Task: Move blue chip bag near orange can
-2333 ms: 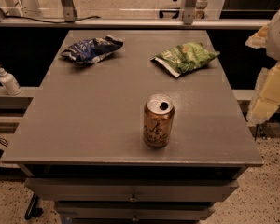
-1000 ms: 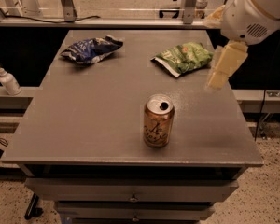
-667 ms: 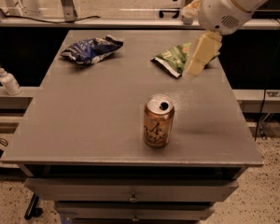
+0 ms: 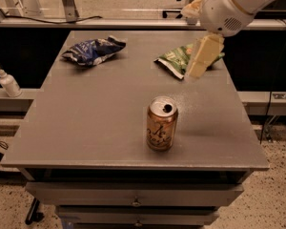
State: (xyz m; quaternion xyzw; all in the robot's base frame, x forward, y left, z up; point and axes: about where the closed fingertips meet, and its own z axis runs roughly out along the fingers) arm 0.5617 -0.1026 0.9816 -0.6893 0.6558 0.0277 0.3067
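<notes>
The blue chip bag (image 4: 93,50) lies crumpled at the far left of the grey table (image 4: 86,128). The orange can (image 4: 161,123) stands upright near the front middle, its silver top open. My gripper (image 4: 190,43) hangs above the far right of the table, over the green chip bag, well right of the blue bag and behind the can. It is open and empty. One cream finger (image 4: 203,55) points down and towards the left.
A green chip bag (image 4: 177,61) lies at the far right, partly behind my finger. A white pump bottle (image 4: 8,81) stands on a ledge left of the table. Drawers sit below the front edge. A rail runs behind the table.
My arm has swung in from the right edge of the view to above the green chip bag, moving left. The bags and the can have not moved.
</notes>
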